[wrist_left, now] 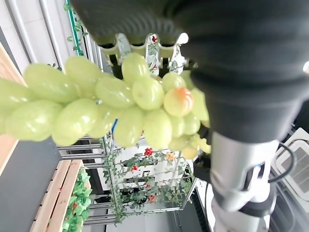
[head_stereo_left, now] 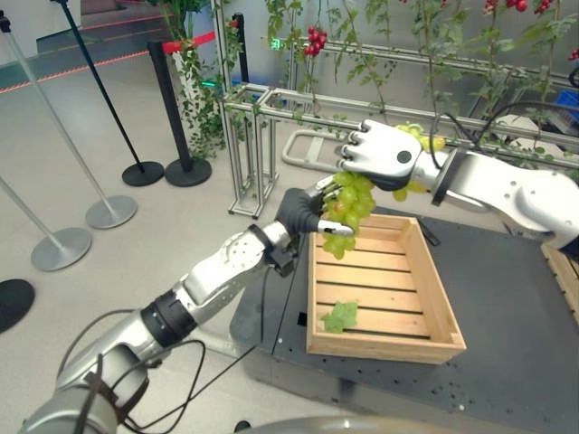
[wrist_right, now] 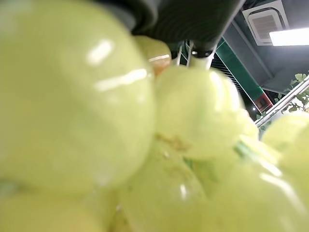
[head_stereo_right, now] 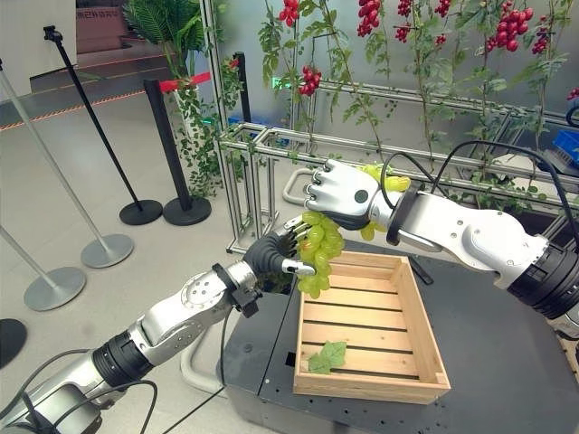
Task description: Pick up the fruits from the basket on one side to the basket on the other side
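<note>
Floor, left side: four stanchion posts on round bases. Two are silver and two black, with a red belt running from the thicker black one. One more dark base shows at the left edge; its post cannot be seen.

Left hand: one, raised at the far-left corner of the crate. Its fingers and thumb are open against the lower side of the grape bunch; the left wrist view shows the grapes lying right across them.

Fruit: one bunch of green grapes, hanging in the air between the two hands, above the far-left corner of the crate and clear of its floor. A few more green grapes show behind the right hand; whether they belong to the same bunch cannot be told.

Right hand: one, palm down on top of the bunch, fingers bent down over it. The right wrist view shows grapes pressed close against the hand.

Crate: one open wooden slatted crate, holding one green leaf near its front wall. A corner of a second wooden crate shows at the right edge.

Surface: a dark platform carries the crates.

Room: pale smooth floor; a metal frame behind the platform with climbing green plants and several clusters of red fruit.
</note>
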